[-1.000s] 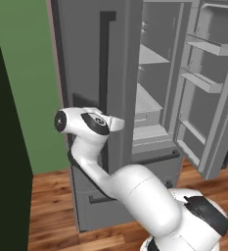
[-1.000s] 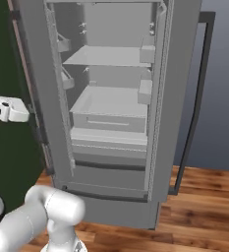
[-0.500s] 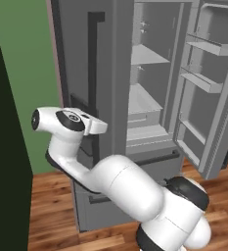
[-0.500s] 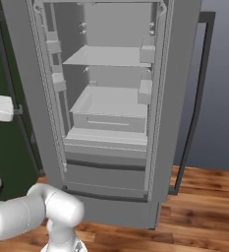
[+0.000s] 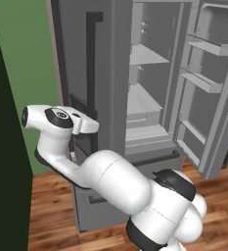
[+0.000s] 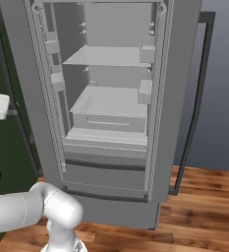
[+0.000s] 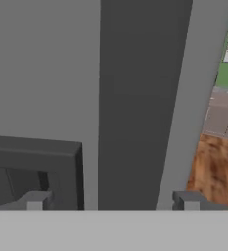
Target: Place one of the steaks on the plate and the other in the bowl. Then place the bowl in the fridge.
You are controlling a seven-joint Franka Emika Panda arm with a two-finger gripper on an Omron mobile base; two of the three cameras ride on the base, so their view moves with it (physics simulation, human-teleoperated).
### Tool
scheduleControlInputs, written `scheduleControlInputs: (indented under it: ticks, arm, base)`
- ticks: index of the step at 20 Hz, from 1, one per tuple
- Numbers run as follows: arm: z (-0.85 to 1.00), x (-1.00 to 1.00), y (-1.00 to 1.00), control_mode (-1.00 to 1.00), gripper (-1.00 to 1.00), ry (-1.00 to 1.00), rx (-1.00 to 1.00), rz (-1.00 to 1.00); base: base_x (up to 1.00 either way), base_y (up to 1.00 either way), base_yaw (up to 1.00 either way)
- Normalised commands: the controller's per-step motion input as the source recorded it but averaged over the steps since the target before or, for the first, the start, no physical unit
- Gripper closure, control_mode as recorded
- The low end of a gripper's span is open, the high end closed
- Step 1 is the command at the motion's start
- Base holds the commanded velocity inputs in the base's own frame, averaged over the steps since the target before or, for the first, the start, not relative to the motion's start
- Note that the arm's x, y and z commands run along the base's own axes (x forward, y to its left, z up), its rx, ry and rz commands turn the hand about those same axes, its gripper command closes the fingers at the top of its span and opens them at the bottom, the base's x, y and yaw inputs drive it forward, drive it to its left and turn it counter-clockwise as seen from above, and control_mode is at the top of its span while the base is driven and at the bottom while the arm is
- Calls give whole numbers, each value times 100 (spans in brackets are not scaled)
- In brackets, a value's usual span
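The fridge [image 5: 105,73] stands tall and grey with both upper doors swung wide. From the right base view its inside [image 6: 106,98] is open to the room: bare grey shelves [image 6: 103,56], a shallow drawer [image 6: 108,120] lower down, and small bins along both inner walls. The right-hand door [image 5: 213,88] hangs far out over the wooden floor [image 5: 52,206], its door shelves facing inward. The left-hand door [image 5: 86,63] is swung out toward the green wall [image 5: 27,59], so the gap between that door's outer face and the wall is narrow, while the floor in front of the open compartment is free.

The white arm [image 5: 110,181] rises from the base, bends back on itself and reaches low and to the left, its hand pressed in against the outer face of the left door, level with the long dark bar handle [image 5: 92,59] and over the dark dispenser panel [image 5: 81,105].

In the hand view the gripper [image 7: 113,201] looks straight along the door: the dark handle bar [image 7: 140,98] runs up between the two finger tips [image 7: 37,201], which stand wide apart on either side of it, not touching it. The jaws are released and hold nothing. The dispenser's dark frame [image 7: 37,147] sits by the left tip. Wooden floor [image 7: 218,166] shows past the door's edge.
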Motion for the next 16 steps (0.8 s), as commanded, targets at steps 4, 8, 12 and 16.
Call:
scheduleControlInputs:
  ticks: [4, 8, 12, 16]
  arm:
    - [-5, -20, 0, -100, -100, 0, 0, 0]
    - [-19, -49, 0, -100, -100, 1, 0, 0]
    - [-20, -21, 0, -100, -100, 7, 0, 3]
    - [0, -37, -39, -100, -100, 7, 0, 6]
  base:
    - [0, 0, 0]
    - [0, 0, 0]
    - [0, 0, 0]
    - [0, 0, 0]
